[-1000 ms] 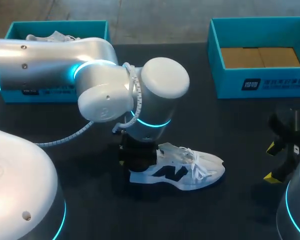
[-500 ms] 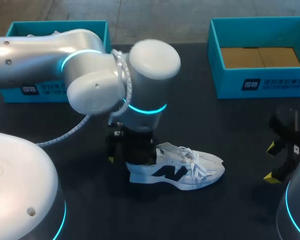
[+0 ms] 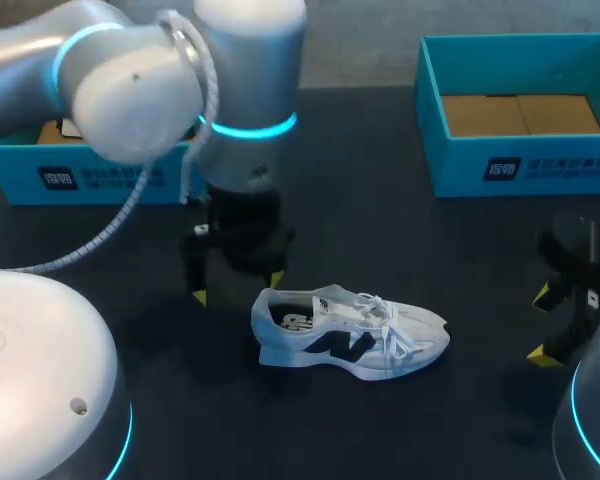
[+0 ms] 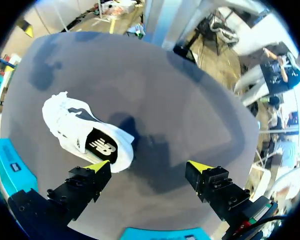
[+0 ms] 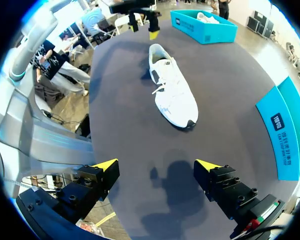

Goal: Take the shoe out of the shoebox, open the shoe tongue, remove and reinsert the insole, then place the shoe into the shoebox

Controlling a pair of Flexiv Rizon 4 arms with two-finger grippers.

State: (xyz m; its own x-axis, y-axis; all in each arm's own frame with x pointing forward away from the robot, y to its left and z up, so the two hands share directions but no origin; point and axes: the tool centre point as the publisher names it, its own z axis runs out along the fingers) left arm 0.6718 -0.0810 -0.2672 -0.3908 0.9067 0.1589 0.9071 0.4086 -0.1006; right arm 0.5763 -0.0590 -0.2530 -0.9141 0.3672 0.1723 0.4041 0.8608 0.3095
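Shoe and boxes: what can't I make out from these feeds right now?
- Left shoebox interior: in the head view my left arm covers it; in the right wrist view it is too far off and too small.
- Shoe tongue: too small in the head view to tell if it is opened.
- Right end effector: in the head view, partly hidden behind my right arm.

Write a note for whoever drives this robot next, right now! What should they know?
Left gripper: open, empty, beside the heel of the shoe.
Right gripper: open, empty, far off to the shoe's right.
Shoe: out of the box, standing on its sole on the table.
Right shoebox: no shoe inside.
Done: shoe taken out.
Left: probably open the tongue, take the insole out and put it back, then box the shoe. I cannot tell if the tongue is open.
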